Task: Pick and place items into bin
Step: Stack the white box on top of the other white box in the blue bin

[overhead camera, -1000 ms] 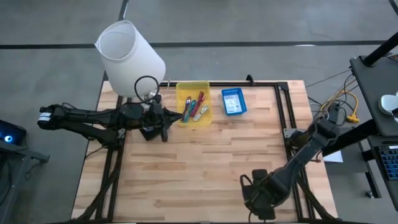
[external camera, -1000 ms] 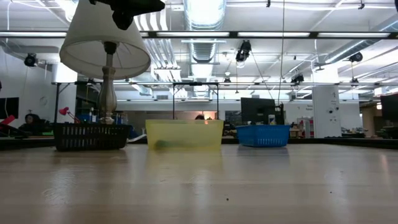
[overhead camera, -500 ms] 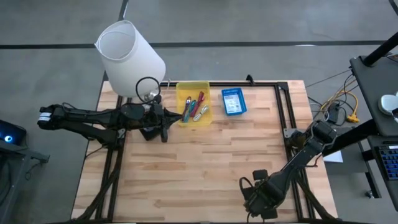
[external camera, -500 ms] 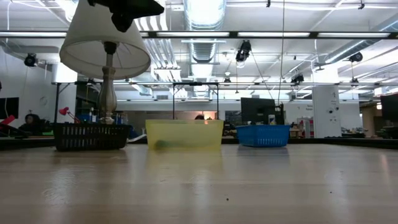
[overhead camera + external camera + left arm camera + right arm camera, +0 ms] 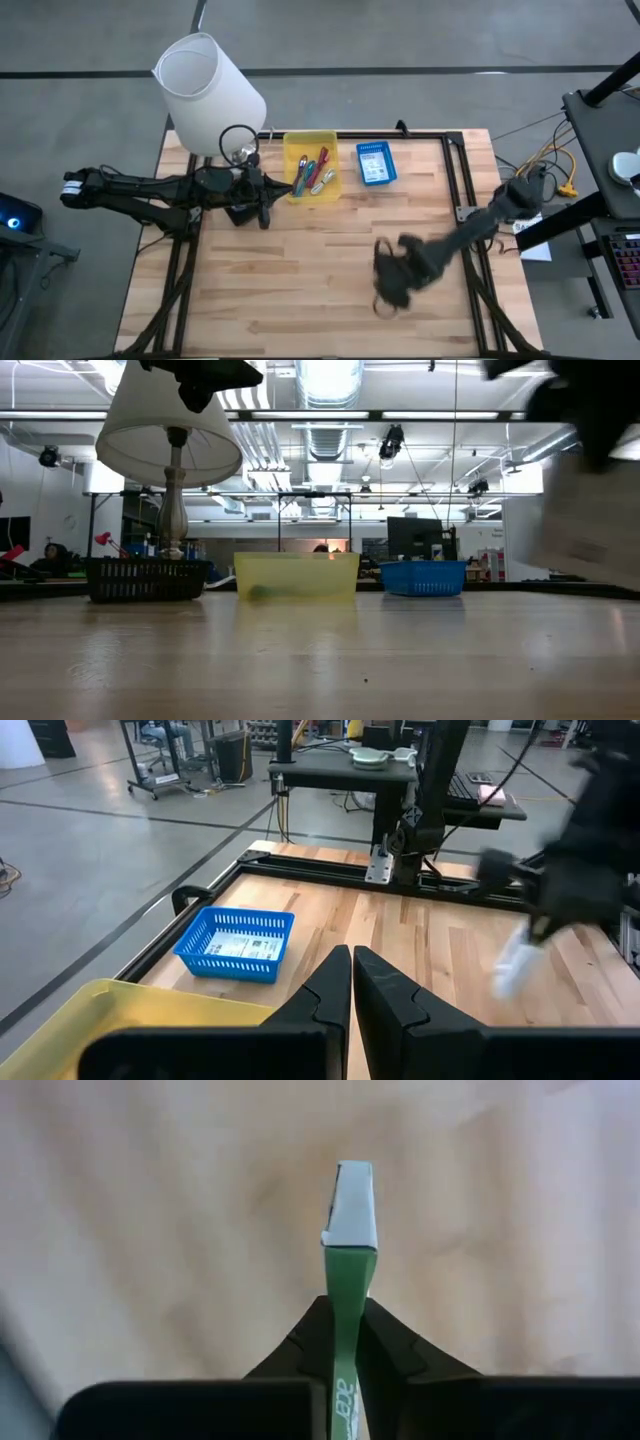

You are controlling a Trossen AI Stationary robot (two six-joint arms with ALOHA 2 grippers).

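Observation:
The yellow bin stands at the table's far middle and holds several pen-like tools; it also shows in the low view. My left gripper is shut and empty just left of the bin, its fingers together in the left wrist view. My right gripper, blurred, is above the table right of centre and shut on a green strip with a white end. It also shows far off in the left wrist view, with the pale strip below it. My right gripper pinches the strip's green part between its two fingers. The fingers lie along the strip, and its white end sticks out past the fingertips. The strip is lifted clear of the table.
A blue basket stands right of the bin. A white-shaded lamp stands at the far left corner, with a dark basket by it. A black rail frame runs along the table's far and right sides. Bare wood lies in the middle.
My right gripper has swung fast from the table's near right corner toward the centre and has shut on the strip; it now shows blurred at the low view's upper right. My left gripper has kept still.

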